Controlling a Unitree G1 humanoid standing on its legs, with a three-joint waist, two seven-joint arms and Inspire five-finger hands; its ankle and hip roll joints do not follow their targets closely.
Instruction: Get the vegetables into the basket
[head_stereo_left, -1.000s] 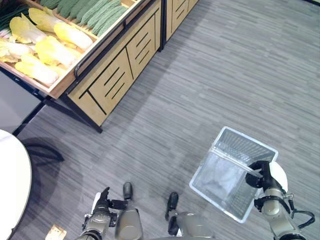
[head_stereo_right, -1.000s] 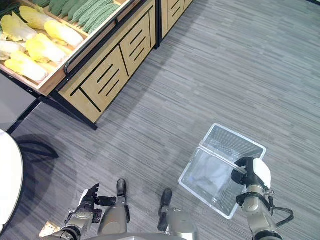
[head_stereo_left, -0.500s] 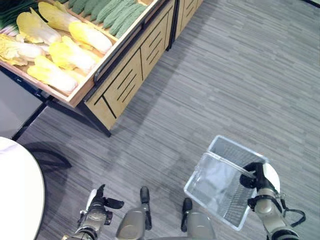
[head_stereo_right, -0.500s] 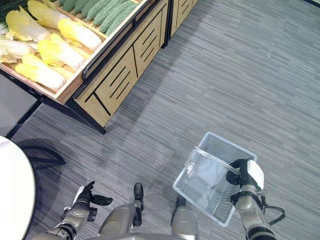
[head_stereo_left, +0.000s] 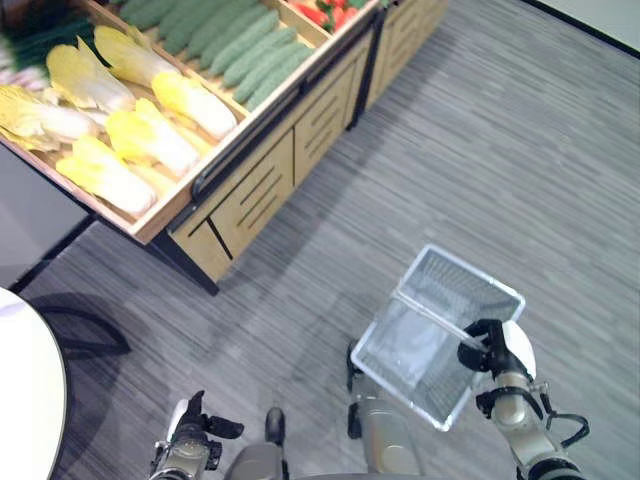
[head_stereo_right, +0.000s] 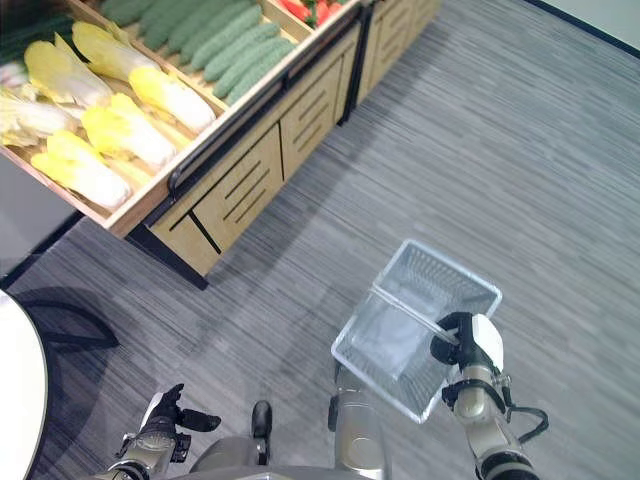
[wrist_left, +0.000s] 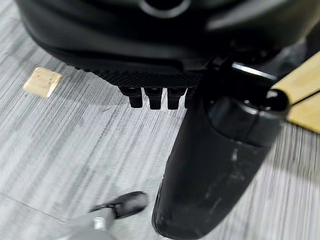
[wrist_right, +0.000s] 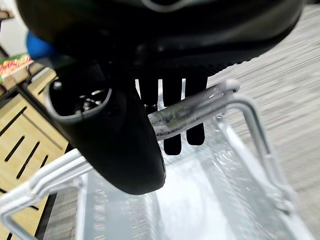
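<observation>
- The right hand (head_stereo_left: 492, 345), lower right of the left eye view, has its fingers curled round the handle (wrist_right: 200, 107) of the clear basket (head_stereo_left: 437, 336); carrying it by the handle lets it hang free at the robot's side.
- The basket appears empty, though its clear walls make that hard to confirm.
- The vegetables lie on the wooden display stand (head_stereo_left: 250, 185) in the upper left: yellow cabbages (head_stereo_left: 150, 140) in the near bin, green cucumbers (head_stereo_left: 225, 45) beyond, something red (head_stereo_left: 325, 12) at the top edge, too small to name.
- The left hand (head_stereo_left: 190, 440), at the bottom left, holds nothing; its fingers look spread open in the left wrist view, thumb (wrist_left: 220, 165) standing forward.
- A raised lip and a dark rail run along the stand's front edge; any reach must clear these.
- Grey floor (head_stereo_left: 500, 160) lies open between robot and stand, giving room to approach.
- A white round surface (head_stereo_left: 25, 400) sits at the lower left, just beside the left arm's side; judged a swing hazard.
</observation>
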